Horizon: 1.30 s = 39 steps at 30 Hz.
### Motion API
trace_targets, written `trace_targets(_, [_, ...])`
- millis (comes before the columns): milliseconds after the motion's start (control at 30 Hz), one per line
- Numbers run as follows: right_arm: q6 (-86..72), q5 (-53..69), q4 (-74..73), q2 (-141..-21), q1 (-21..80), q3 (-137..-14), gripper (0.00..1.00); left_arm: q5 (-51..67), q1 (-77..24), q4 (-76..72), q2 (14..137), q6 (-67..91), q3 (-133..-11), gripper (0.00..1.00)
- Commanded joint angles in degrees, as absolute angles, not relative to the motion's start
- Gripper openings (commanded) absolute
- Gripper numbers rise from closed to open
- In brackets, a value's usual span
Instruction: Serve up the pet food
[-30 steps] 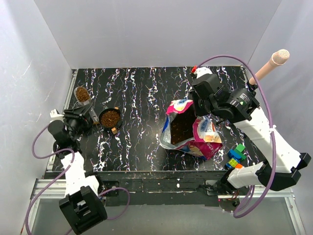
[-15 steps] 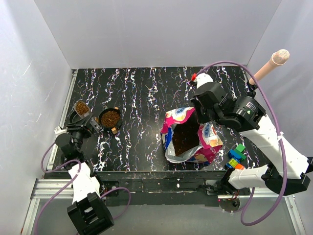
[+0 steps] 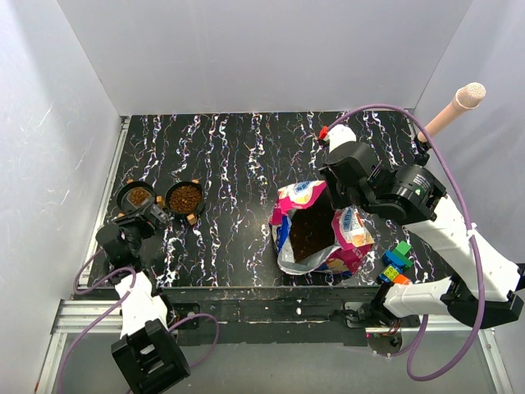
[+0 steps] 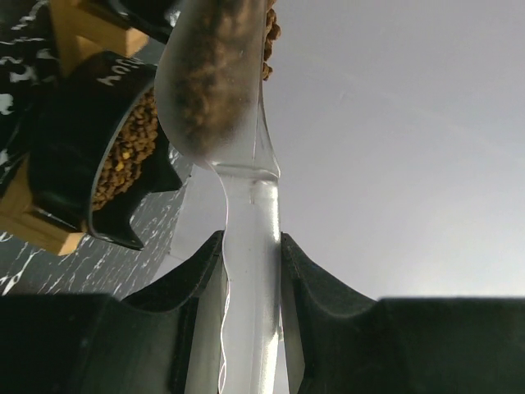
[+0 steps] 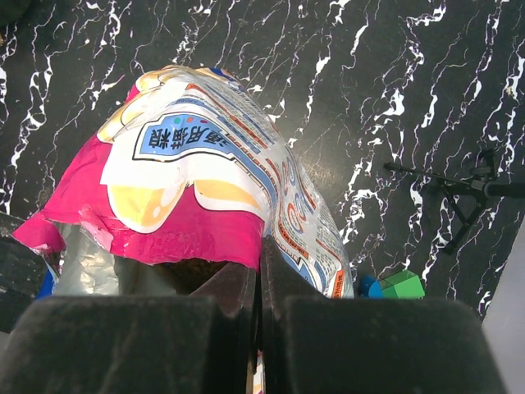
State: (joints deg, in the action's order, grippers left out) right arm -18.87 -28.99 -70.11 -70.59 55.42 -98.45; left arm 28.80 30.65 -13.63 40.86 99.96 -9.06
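Note:
The pet food (image 3: 185, 199) fills the right one of two black bowls at the table's left. My left gripper (image 3: 139, 216) is shut on the handle of a clear scoop (image 4: 215, 74). The scoop holds kibble and hangs tilted over the left bowl (image 3: 123, 190). In the left wrist view, the fingers (image 4: 308, 271) pinch the handle, with a kibble-filled bowl (image 4: 70, 156) to the left. The magenta-and-blue bag (image 3: 354, 246) lies open mid-table with brown kibble (image 3: 308, 231) inside. My right gripper (image 3: 338, 197) is shut on the bag's upper edge (image 5: 197, 234).
Colourful toy blocks (image 3: 395, 263) sit by the table's right front edge, close to the bag, and show green (image 5: 402, 285) in the right wrist view. A pink microphone-like rod (image 3: 451, 111) sticks out at the back right. White walls enclose the table.
My left arm drew back and lowered the loaded scoop over the left bowl. The right arm shifted slightly and the bag's mouth now stands wider.

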Motion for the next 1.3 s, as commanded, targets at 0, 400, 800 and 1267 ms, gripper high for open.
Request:
trace_targets(0, [-18.11, -33.92, -57.31, -66.09, 56.16, -100.81, 0.01, 27.33, 30.94, -7.75, 41.74, 100.81, -11.42, 0.00])
trace_targets(400, [-17.05, -35.68, -56.08, -65.48, 56.60, -100.11, 0.01, 28.21, 30.94, 12.82, 48.86, 98.96, -22.23, 0.00])
trace_targets(800, [-15.82, -37.35, -55.37, -64.95, 56.60, -100.02, 0.01, 28.57, 31.03, 31.45, 56.15, 102.31, -33.03, 0.00])
trace_targets(1267, [-14.68, -38.67, -54.67, -65.04, 56.60, -100.02, 0.01, 29.09, 30.94, 50.86, 73.55, 107.41, -48.93, 0.00])
